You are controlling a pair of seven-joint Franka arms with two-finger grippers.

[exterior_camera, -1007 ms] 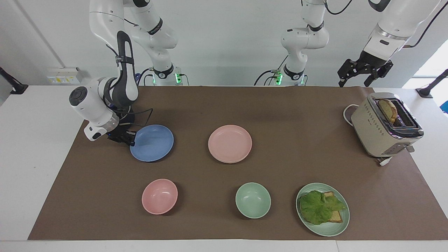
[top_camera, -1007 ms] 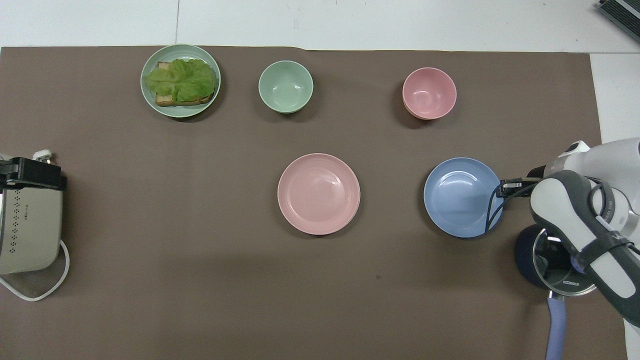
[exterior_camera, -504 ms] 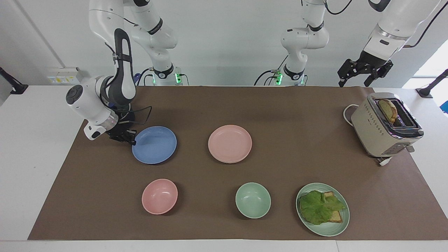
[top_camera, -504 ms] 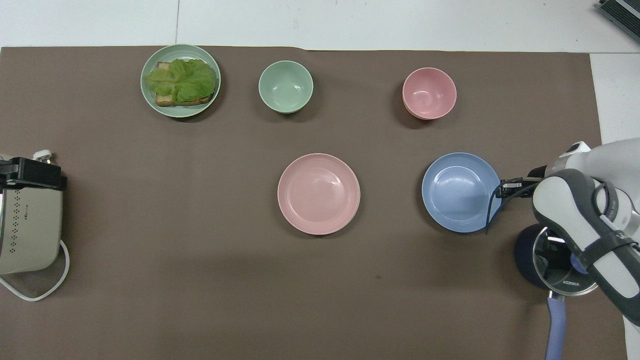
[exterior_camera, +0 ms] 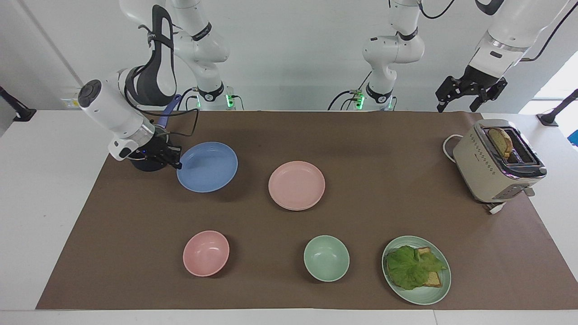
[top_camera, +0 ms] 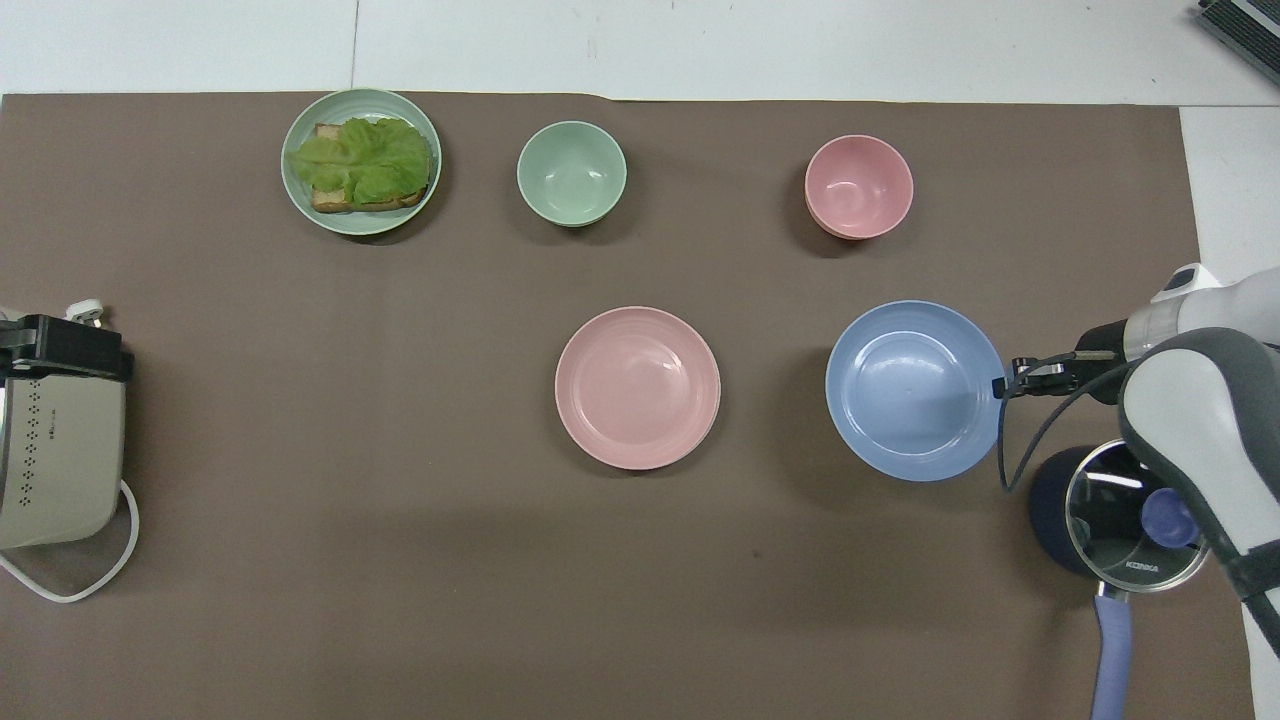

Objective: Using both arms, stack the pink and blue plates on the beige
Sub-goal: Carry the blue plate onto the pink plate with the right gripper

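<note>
A round matte blue plate [exterior_camera: 207, 167], empty, is gripped at its rim by the closed right gripper [exterior_camera: 175, 163] and lifted off the desk; the left gripper [exterior_camera: 469, 92] is open and empty.

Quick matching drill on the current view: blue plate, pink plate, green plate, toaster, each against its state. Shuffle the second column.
1. blue plate
2. pink plate
3. green plate
4. toaster

A. holds lettuce on bread
B. has a slice sticking out of a slot
C. lifted by its rim in the right gripper
D. lies bare mid-mat

Pairs: 1-C, 2-D, 3-A, 4-B
</note>
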